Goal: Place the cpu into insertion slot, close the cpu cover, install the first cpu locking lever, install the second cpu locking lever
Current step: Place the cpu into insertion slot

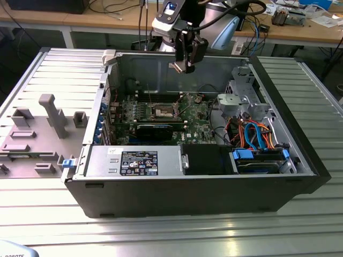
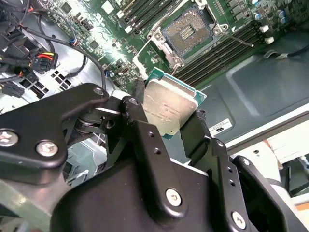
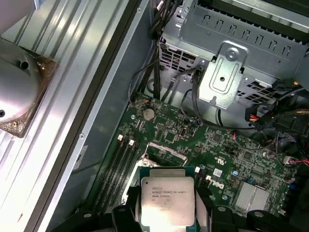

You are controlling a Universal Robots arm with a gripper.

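My gripper (image 1: 185, 65) hangs above the open computer case, over the back part of the green motherboard (image 1: 198, 120). It is shut on the cpu (image 2: 169, 108), a flat square chip with a silver-grey top on a green base, pinched at two opposite edges by the black fingers (image 2: 140, 125). In the first wrist view the cpu (image 3: 167, 200) covers part of the insertion slot (image 3: 164, 153) below it. The insertion slot (image 2: 189, 30) lies open with its brownish pin field bare (image 1: 162, 111). A silver frame piece (image 2: 164, 48), seemingly the cpu cover, stands along the slot's edge.
A long black card (image 1: 155, 130) lies across the board in front of the slot. A metal drive cage (image 1: 244, 99) and orange and blue cables (image 1: 257, 134) occupy the exterior view's right. The power supply (image 1: 139, 160) lines the front. A grey fixture (image 1: 48, 118) stands outside the case.
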